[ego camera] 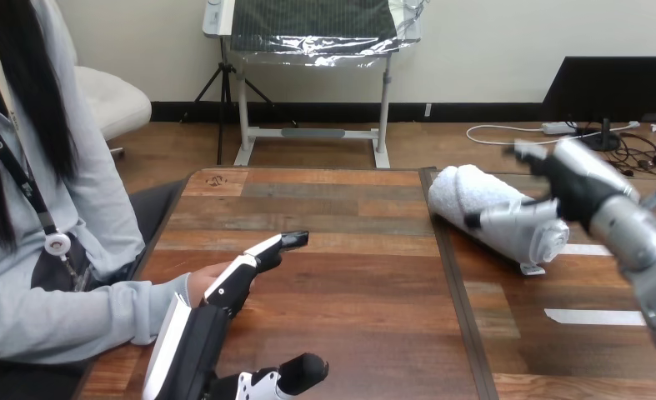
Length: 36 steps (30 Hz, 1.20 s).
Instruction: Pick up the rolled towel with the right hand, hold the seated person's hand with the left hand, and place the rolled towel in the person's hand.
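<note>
The white rolled towel [473, 193] lies at the table's right side, its spiral end facing me. My right hand [576, 178] reaches over it from the right, fingers [512, 223] spread wide above the roll. At the lower left my left hand [192, 333] comes in, its straight fingers [253, 260] lying over the person's hand [204, 282], which rests on the table edge. The thumb [301, 372] stands apart, nearer to me. I cannot tell whether the fingers touch the person's hand.
A dark seam [451, 267] splits the wooden table [349, 250] into two boards. Two white tape strips [594, 317] lie on the right board near the towel. The person sits at the left side with a forearm along the table edge.
</note>
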### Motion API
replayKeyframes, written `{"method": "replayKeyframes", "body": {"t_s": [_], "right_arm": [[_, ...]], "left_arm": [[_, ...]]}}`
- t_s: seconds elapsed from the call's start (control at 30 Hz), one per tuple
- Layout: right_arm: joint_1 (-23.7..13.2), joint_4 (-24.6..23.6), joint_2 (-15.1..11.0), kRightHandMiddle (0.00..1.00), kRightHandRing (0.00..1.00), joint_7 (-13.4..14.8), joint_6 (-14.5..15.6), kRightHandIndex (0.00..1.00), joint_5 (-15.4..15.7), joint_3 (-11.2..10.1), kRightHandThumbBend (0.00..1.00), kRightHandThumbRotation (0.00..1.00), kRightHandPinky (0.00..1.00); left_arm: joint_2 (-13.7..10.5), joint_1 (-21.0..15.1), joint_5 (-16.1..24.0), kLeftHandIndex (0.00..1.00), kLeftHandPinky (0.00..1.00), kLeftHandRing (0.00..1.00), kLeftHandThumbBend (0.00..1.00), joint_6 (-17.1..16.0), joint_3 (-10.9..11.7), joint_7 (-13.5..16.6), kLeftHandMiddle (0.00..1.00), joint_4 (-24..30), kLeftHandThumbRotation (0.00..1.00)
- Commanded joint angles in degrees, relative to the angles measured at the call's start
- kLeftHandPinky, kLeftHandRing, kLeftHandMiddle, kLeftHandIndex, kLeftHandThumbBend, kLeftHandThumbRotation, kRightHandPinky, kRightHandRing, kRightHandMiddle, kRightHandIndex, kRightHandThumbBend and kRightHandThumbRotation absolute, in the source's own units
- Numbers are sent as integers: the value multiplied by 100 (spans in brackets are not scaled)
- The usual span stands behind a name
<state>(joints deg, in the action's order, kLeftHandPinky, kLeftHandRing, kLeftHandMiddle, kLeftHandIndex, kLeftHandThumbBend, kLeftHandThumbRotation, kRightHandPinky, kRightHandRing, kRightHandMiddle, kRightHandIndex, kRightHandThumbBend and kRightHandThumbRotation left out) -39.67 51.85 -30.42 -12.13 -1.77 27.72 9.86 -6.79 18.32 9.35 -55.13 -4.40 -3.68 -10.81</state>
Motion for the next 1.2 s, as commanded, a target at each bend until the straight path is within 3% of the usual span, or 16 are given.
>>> {"method": "replayKeyframes", "body": {"t_s": [0.0, 0.13, 0.63, 0.73, 0.9, 1.17], "right_arm": [[-1957, 1789, 454, 97, 96, 654, -247, 97, 534, 536, 100, 55, 85], [-2043, 2045, 530, 97, 96, 641, -106, 97, 726, 740, 100, 58, 86], [-2063, 2530, 731, 99, 99, 724, 230, 99, 999, 998, 100, 60, 81], [-2047, 2584, 763, 100, 100, 738, 280, 99, 1011, 1021, 100, 59, 84], [-2027, 2651, 804, 100, 100, 779, 304, 100, 1027, 1067, 100, 58, 95], [-1966, 2717, 871, 100, 100, 850, 359, 100, 1052, 1154, 100, 57, 99]], "left_arm": [[-78, -338, -251, 79, 86, 88, 97, -93, -58, -78, 83, 368, 72], [-91, -273, -288, 80, 87, 88, 97, -108, -63, -106, 83, 412, 72], [-171, -95, -338, 79, 90, 88, 95, -267, -20, -186, 83, 518, 70], [-196, -30, -347, 79, 90, 88, 94, -260, -2, -209, 83, 567, 70], [-244, 71, -370, 79, 90, 88, 94, -264, 17, -245, 83, 639, 69], [-316, 235, -432, 79, 90, 87, 94, -243, 17, -278, 83, 749, 69]]}}
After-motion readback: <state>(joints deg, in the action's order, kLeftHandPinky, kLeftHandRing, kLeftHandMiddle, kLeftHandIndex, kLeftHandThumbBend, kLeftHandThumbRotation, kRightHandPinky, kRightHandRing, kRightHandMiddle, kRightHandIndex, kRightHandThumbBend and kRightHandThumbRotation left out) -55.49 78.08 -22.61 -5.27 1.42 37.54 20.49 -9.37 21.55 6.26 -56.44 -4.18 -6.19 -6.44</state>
